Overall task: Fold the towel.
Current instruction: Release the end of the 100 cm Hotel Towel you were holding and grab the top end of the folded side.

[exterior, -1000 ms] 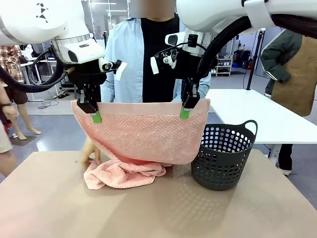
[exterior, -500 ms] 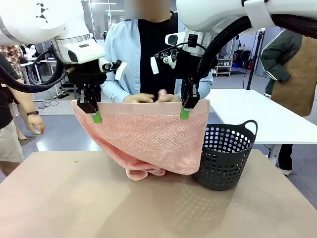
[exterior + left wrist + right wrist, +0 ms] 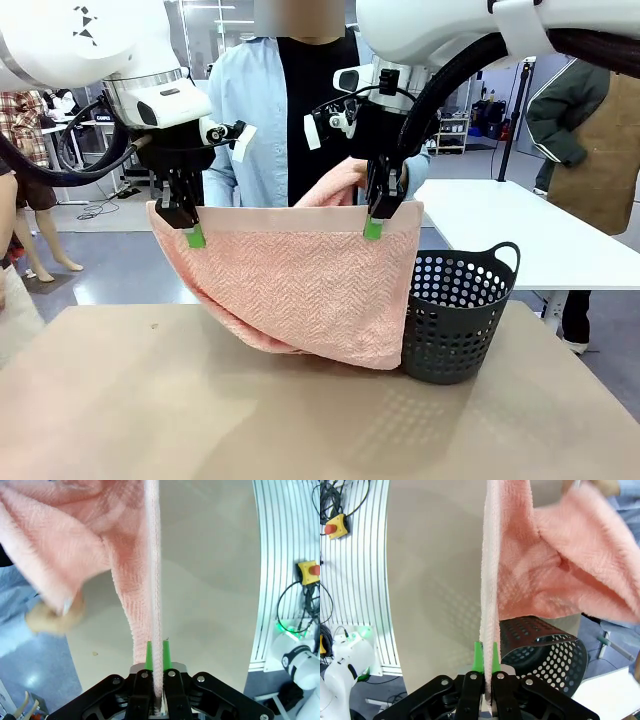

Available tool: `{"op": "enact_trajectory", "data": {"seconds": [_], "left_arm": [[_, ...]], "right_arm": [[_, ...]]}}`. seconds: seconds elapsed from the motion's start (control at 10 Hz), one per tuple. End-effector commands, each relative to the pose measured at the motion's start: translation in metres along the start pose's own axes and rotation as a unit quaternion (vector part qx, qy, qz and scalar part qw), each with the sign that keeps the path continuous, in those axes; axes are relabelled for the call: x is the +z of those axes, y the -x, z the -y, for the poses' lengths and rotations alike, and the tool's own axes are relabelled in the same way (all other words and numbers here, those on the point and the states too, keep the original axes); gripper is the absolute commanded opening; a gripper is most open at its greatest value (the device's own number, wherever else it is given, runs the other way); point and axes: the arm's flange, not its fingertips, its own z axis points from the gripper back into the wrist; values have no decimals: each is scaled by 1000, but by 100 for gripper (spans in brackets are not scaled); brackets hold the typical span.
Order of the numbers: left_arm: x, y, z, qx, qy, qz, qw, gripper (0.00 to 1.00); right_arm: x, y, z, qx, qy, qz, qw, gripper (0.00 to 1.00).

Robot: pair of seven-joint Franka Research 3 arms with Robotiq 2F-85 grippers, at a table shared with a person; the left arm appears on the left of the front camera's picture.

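- Pink towel [image 3: 300,290] hangs between your left claw [image 3: 192,232] and right claw [image 3: 374,222], each clamped on a top corner.
- Below the right claw it hangs just beside the basket [image 3: 455,320] and could snag.
- A pull by the person [image 3: 245,130] beyond the claws may slip a corner free.

Our front cam faces the person [image 3: 250,130] across the table [image 3: 120,400]; both wrist cams look down, close, along the shared towel [image 3: 300,280].
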Motion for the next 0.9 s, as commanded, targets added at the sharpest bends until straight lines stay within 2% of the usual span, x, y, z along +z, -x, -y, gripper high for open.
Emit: {"op": "enact_trajectory", "data": {"seconds": [0.0,0.8], "left_arm": [[1,1,0,1,-1,0,1000,0],[1,1,0,1,-1,0,1000,0]], "right_arm": [[-1,0,0,0,0,-1,1000,0],[-1,0,0,0,0,-1,1000,0]]}}
